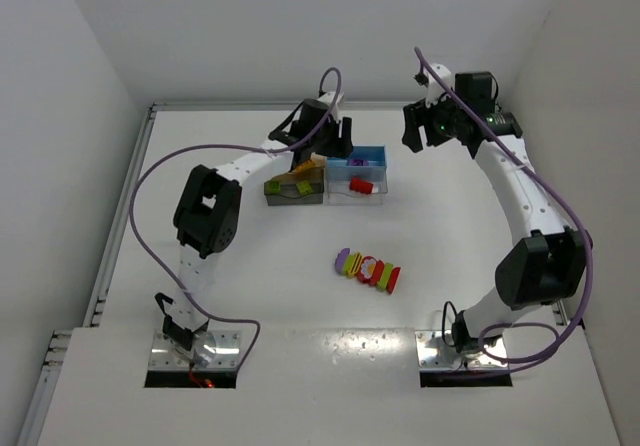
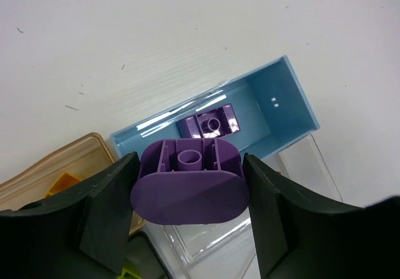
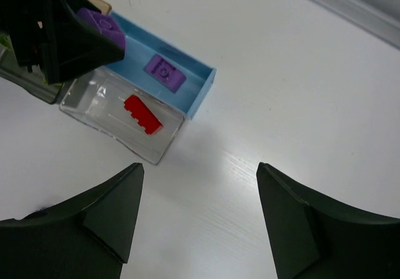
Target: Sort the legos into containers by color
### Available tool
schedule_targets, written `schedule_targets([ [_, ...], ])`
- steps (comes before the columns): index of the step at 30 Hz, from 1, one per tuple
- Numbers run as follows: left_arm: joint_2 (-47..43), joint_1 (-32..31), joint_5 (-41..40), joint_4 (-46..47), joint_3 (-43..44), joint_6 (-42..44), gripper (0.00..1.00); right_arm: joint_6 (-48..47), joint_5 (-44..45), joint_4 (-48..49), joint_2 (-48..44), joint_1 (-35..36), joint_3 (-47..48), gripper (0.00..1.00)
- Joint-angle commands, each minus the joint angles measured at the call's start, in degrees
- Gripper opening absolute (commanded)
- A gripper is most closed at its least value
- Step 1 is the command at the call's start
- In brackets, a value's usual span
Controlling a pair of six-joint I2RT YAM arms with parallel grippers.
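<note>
My left gripper is shut on a purple oval lego and holds it above the near end of the blue bin, where another purple lego lies. In the top view this gripper hovers at the bins' back edge. The clear bin holds a red lego. The tan bin holds an orange-yellow piece. The dark grey bin holds green pieces. A row of several loose legos lies mid-table. My right gripper is open and empty, raised to the right of the bins.
The four bins stand packed together in a block at the table's back centre. White walls close the table on the left, back and right. The right arm arches along the right side. The left arm's purple cable loops over the left side.
</note>
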Motion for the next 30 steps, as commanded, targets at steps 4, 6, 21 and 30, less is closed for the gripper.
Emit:
schedule_targets([
  [4,3.4,-1.3,-2.4,1.9,6.9,-0.4,0.12,1.7,0.2,-0.9,-3.0,-2.0,-2.0,0.73],
  [6,4.2,-1.9,-2.4,1.4,7.6,-0.4,0.17,1.7,0.2,-0.9,-3.0,-2.0,-2.0,0.73],
  [21,-1.5,-1.9,1.7,2.9,6.8,3.0,1.0,1.7,-0.3,-0.4,-1.9,-2.0,-2.7,0.73],
  [30,-15.2,3.0,13.2,7.7,1.2,-7.2,1.0,1.7,-2.0,0.6,-2.4,-2.0,-3.8,0.73],
])
